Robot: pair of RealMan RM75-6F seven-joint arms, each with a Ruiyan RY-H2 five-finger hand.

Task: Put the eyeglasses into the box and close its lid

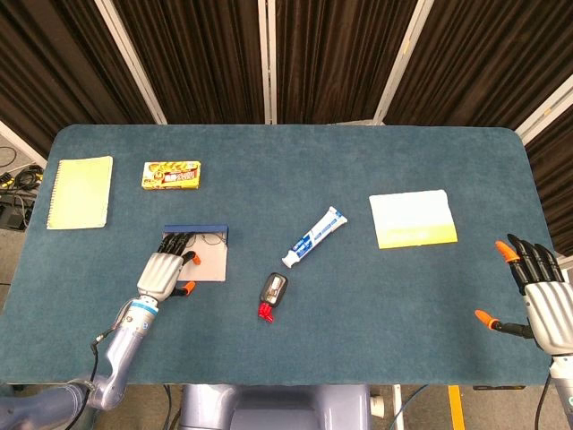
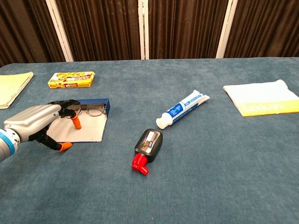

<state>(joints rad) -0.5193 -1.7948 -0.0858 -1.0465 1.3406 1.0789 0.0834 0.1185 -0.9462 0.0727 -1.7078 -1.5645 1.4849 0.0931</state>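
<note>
Two hands are in view, and only the left hand (image 2: pixel 35 122) is at work: it hovers low over the open box (image 2: pixel 86 122), fingers loosely curled and apart, holding nothing as far as the chest view shows. One orange fingertip sits just beside the eyeglasses (image 2: pixel 92 110), which lie inside the box against its upright blue wall; whether a fingertip touches the frame I cannot tell. The pale flap lying flat on the table (image 1: pixel 358 349) toward the robot looks to be the lid, not yet closed. The right hand (image 1: pixel 542 296) rests well apart at the table's far right edge, fingers spread and empty. The glasses look thin-rimmed and light, probably wire, so they should slide easily but could bend or scratch under a hard squeeze; a gentle nudge on the frame, not the lenses, would settle them if they need it. The lid looks like thin card, light and floppy along its hinge. The best purchase is likely its free edge nearest the robot, lifted and folded over toward the blue wall.
</note>
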